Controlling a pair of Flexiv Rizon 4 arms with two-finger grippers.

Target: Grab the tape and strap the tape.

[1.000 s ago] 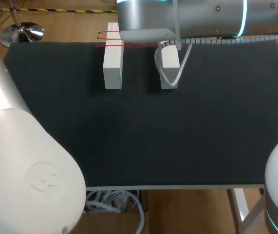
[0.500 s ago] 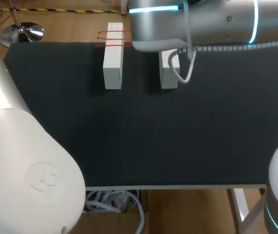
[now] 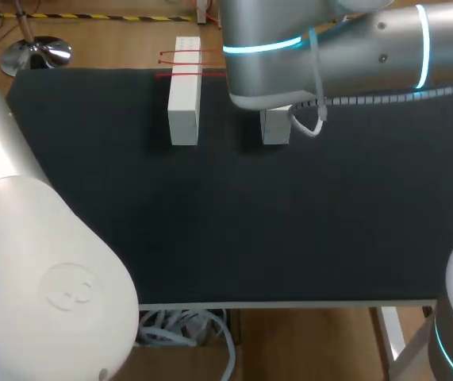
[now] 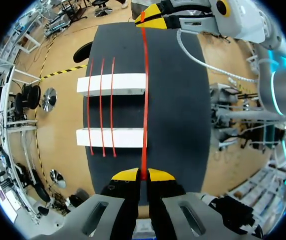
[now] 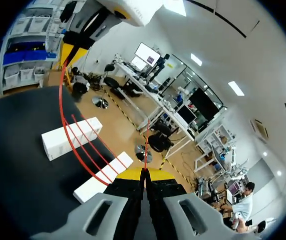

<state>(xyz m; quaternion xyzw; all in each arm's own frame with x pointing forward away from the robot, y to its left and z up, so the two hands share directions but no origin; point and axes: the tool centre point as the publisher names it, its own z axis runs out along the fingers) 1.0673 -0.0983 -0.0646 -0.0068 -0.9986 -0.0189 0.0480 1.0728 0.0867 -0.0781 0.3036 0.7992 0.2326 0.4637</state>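
Two white blocks lie side by side on the black table: the left block (image 3: 183, 103) and the right block (image 3: 274, 127), which my right arm partly covers. Thin red tape (image 3: 190, 74) crosses them. In the left wrist view three tape strands (image 4: 101, 107) lie over both blocks (image 4: 115, 84) (image 4: 113, 137). A further strand (image 4: 144, 100) runs taut from my left gripper (image 4: 143, 175), shut on it, to my right gripper (image 4: 155, 15) past the far block. In the right wrist view my right gripper (image 5: 145, 174) is shut on the tape (image 5: 62, 125), which arcs over the blocks (image 5: 72, 137).
The black table mat (image 3: 234, 222) stretches wide in front of the blocks. My right arm (image 3: 329, 55) hangs over the far middle of the table, and a grey cable loop (image 3: 309, 123) dangles from it beside the right block.
My right arm has swung rightward and nearer over the right block, hiding more of it. The blocks have not moved, and both grippers stay shut on the tape.
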